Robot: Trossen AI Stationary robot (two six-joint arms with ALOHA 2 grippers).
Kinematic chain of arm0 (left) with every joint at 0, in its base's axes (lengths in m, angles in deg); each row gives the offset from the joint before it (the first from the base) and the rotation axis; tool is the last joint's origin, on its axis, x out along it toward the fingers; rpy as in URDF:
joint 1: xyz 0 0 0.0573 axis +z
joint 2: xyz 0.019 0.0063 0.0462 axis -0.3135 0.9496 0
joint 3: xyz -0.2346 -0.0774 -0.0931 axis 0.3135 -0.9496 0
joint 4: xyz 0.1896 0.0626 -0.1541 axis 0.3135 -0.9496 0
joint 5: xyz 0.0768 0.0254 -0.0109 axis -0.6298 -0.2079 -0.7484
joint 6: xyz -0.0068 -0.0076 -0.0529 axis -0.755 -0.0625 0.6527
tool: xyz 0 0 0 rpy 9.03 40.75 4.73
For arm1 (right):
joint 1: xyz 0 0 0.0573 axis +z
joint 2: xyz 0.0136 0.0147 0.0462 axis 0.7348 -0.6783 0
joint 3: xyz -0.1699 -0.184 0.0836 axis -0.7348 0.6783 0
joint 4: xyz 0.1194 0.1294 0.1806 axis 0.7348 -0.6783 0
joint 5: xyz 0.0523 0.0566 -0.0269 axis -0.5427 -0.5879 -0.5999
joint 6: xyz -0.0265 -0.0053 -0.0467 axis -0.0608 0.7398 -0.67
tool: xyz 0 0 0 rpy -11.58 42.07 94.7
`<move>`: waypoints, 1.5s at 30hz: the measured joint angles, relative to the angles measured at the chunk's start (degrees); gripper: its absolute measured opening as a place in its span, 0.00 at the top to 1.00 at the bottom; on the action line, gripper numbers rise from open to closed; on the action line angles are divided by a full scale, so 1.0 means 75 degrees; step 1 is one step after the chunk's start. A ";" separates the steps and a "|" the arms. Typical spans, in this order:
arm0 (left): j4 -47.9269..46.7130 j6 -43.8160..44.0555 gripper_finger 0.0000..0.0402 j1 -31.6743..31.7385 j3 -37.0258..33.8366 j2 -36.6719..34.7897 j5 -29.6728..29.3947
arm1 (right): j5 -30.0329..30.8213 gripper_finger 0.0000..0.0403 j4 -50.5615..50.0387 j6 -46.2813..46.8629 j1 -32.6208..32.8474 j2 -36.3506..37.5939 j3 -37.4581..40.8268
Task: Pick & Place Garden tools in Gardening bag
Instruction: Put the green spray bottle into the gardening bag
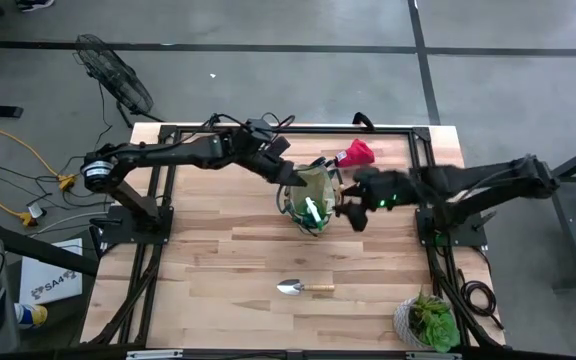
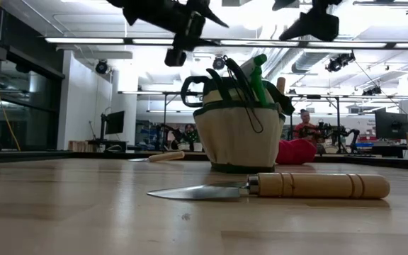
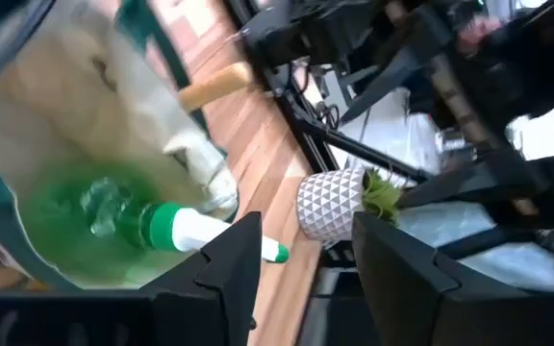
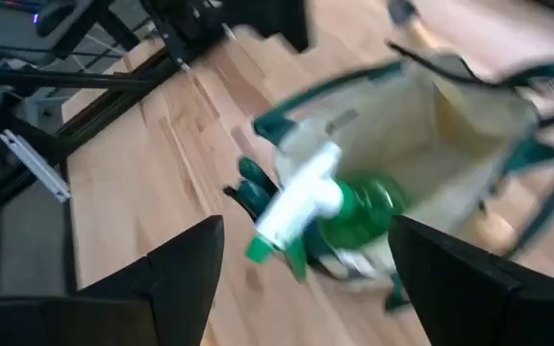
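Observation:
The khaki gardening bag (image 1: 313,190) with dark green trim stands upright on the table's middle far part (image 2: 238,138). In it are a bright green spray bottle with a white head (image 4: 339,207) (image 3: 123,219) and dark-handled shears (image 2: 198,88). A silver trowel with a wooden handle (image 1: 303,287) lies flat nearer the front (image 2: 282,186). A red piece (image 1: 356,153) lies beyond the bag. My left gripper (image 1: 286,174) hovers open above the bag's left rim. My right gripper (image 1: 354,207) hovers open at the bag's right side. Both are empty.
A leafy plant in a pale patterned pot (image 1: 426,320) stands at the near right corner. Another wooden handle (image 2: 166,156) lies on the table behind the bag's left side. Bare wood (image 1: 208,270) spreads across the near left. A person sits in the room behind (image 2: 304,124).

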 joint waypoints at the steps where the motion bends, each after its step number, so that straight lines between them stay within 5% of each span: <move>1: -0.0058 -0.0304 0.61 0.0000 0.0000 -0.0082 -0.0008 | 0.0344 0.29 0.0133 -0.0086 0.0224 -0.0142 0.0006; 10: -0.2000 -0.2281 0.69 0.0000 0.0005 -0.1155 -0.1027 | 0.2848 0.29 0.0867 0.0769 0.1762 -0.1563 0.0008; 16: -0.3379 -0.3054 0.79 -0.0117 0.0003 -0.1795 -0.2049 | 0.3678 0.29 0.0966 0.1747 0.2248 -0.2226 0.0011; 34: -0.4820 -0.3635 0.87 -0.0356 0.0000 -0.2036 -0.3311 | 0.4325 0.30 0.1105 0.1749 0.2073 -0.2935 0.0008; 45: -0.4826 -0.3759 0.87 -0.0356 0.0000 -0.2033 -0.3307 | 0.3728 0.58 0.1102 0.1690 0.1942 -0.2932 0.0008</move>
